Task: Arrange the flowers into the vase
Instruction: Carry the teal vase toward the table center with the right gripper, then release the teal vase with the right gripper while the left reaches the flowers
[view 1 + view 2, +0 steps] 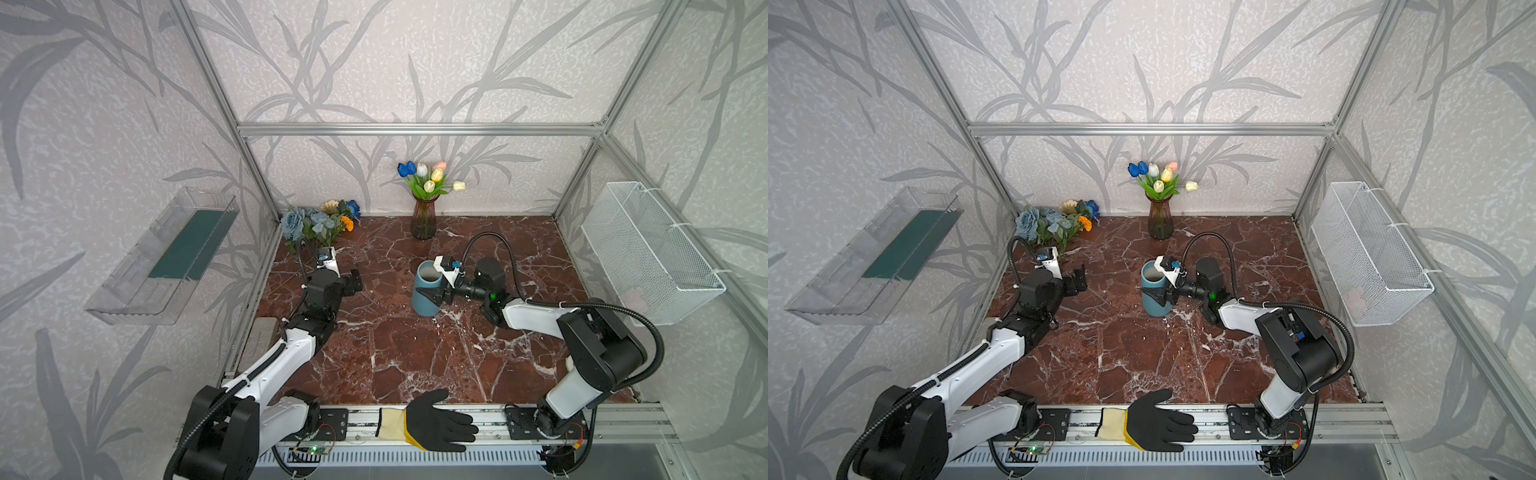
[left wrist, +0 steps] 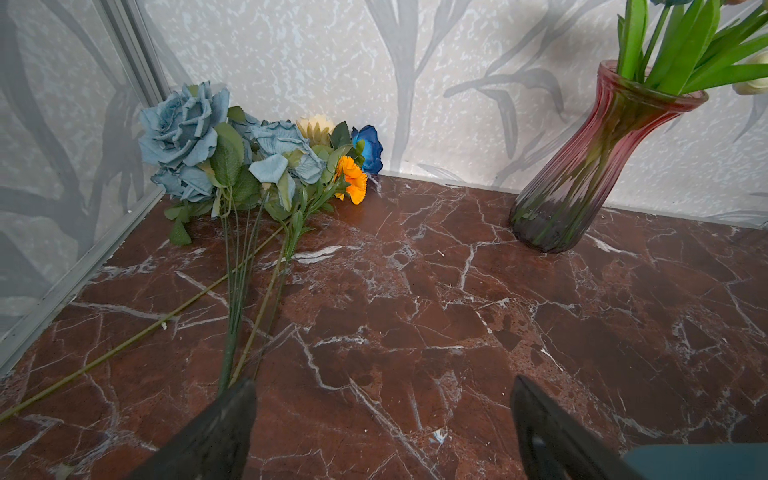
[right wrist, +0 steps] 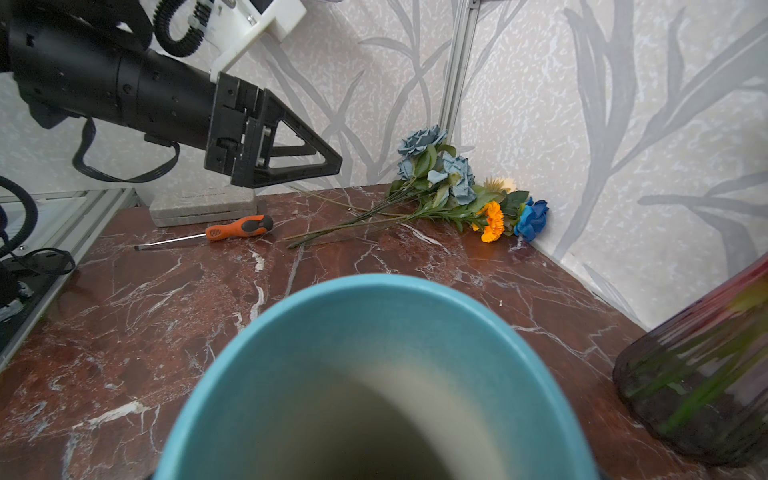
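Red-brown marble tabletop (image 1: 415,365) under me, and my left gripper (image 2: 382,382) gapes wide, holding nothing. The loose bunch of dusty-blue roses, orange marigold and dark-blue rose (image 2: 249,158) lies ahead of those fingers (image 2: 216,432), its thin green stems (image 2: 237,316) ending just beside one fingertip. I'd shift across, drop low, pinch a single stem. An orange-handled screwdriver (image 3: 241,226) lies near the stem ends: steer clear. Over to my right gripper (image 1: 432,286): clamped on the matte blue cylindrical vase (image 1: 424,309), upright, empty. Off to the side of those fingers (image 1: 429,296), the purple-red ribbed glass vase (image 1: 423,222) of tulips (image 1: 428,176) could snag a swinging stem.
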Robot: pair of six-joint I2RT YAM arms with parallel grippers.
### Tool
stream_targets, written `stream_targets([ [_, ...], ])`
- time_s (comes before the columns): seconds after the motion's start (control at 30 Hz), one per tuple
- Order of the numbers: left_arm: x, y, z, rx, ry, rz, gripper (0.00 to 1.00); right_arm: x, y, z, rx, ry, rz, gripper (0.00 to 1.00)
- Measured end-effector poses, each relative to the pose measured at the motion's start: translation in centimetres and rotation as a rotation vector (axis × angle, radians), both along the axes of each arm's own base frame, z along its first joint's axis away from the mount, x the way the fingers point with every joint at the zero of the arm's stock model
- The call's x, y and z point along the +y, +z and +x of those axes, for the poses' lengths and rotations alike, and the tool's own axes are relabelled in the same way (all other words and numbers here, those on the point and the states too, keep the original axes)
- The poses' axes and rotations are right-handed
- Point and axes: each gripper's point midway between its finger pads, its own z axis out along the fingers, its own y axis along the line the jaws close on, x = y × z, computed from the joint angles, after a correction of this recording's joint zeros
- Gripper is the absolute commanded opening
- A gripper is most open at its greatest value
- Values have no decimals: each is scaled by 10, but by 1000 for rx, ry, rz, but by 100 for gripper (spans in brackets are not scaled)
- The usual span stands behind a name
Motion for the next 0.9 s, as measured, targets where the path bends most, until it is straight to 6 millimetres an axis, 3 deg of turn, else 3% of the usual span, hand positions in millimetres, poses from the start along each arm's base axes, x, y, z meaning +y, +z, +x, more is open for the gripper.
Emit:
stream_targets([
  [0.2, 13, 7, 16, 47, 14, -12, 98, -5, 1, 8, -10, -37, -1, 92],
  [0.4, 24, 1, 40, 134, 26, -7, 99, -13, 20, 17, -82, -66, 35, 100],
  [0.57, 35, -16, 48, 215, 40, -10, 99, -18, 36, 16, -114, -72, 52, 99],
  [0.73, 46, -25, 66, 304, 57, 8, 92, -25, 78, 4, -171, -78, 100, 99],
  [0.83, 48, -32, 84, 363, 51, 40, 89, -35, 113, -5, -205, -114, 138, 99],
  [0.9, 49, -40, 93, 412, 43, 70, 81, -44, 140, -8, -215, -153, 168, 99],
])
